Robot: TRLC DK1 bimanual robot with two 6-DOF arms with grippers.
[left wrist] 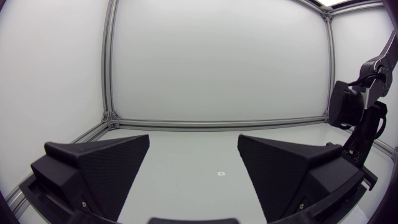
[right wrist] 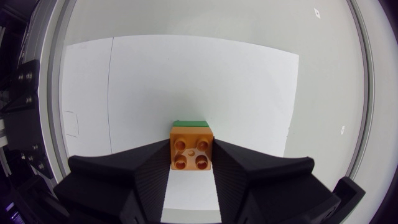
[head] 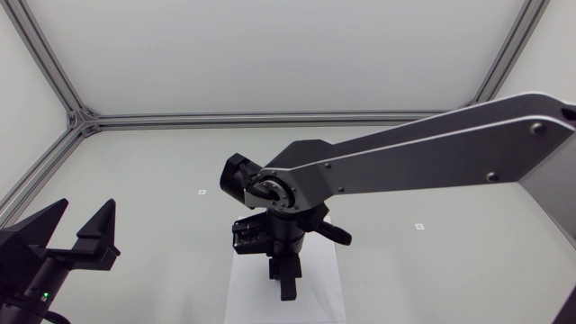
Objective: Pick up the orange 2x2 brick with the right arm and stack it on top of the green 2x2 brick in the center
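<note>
Head view, left side: my left gripper (head: 76,236) sits near the left edge of the table (head: 135,171), well apart from the work. Its two fingers are spread wide with nothing between them. I judge it parked there because the task gives this arm no part, and the position leaves the centre free.

Centre: a white sheet (head: 319,279) lies on the table and marks the stacking place. My right arm (head: 432,153) enters from the right and reaches over the sheet with its wrist turned down. From above, that wrist hides both bricks.

Right wrist view: my right gripper (right wrist: 191,163) is clamped on the orange brick (right wrist: 191,144), one finger pressed to each opposite side and the studs facing the camera. Gripping by the side walls leaves the underside free to mate. The green brick (right wrist: 190,123) shows only as a narrow strip at the orange brick's far edge. It lies under the orange one on the sheet, with the side edges closely in line.

Finding: the carry looks complete and the placement is in hand. I cannot tell whether the orange brick is pressed home or hangs just above. Residual risk: the slight offset toward me could leave the studs unseated.
</note>
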